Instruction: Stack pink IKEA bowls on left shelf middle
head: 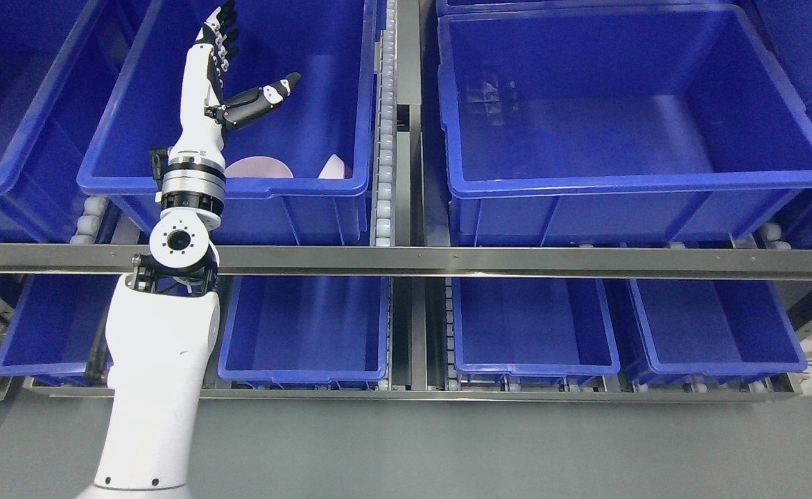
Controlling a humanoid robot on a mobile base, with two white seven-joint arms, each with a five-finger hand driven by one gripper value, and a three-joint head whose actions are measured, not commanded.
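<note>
The left hand (222, 83) is raised over the middle-shelf bin (163, 104), its arm coming up from the lower left across the steel rail (516, 262). The hand is wide open: fingers (224, 28) stretched straight up, thumb (267, 93) splayed out to the right. It holds nothing and touches nothing.

Below the hand, inside that bin, two pink bowls show just above the near wall. One bowl (258, 168) sits beside the wrist; only its rounded upper part is visible. The second bowl (333, 168) lies near it to the right, tilted, showing as a small peak by the bin's right corner. They are apart, not stacked.

The large bin (759, 118) to the right on the same shelf shows only its bare blue floor. Four lower bins (537, 326) sit under the rail, their visible floors bare too.
</note>
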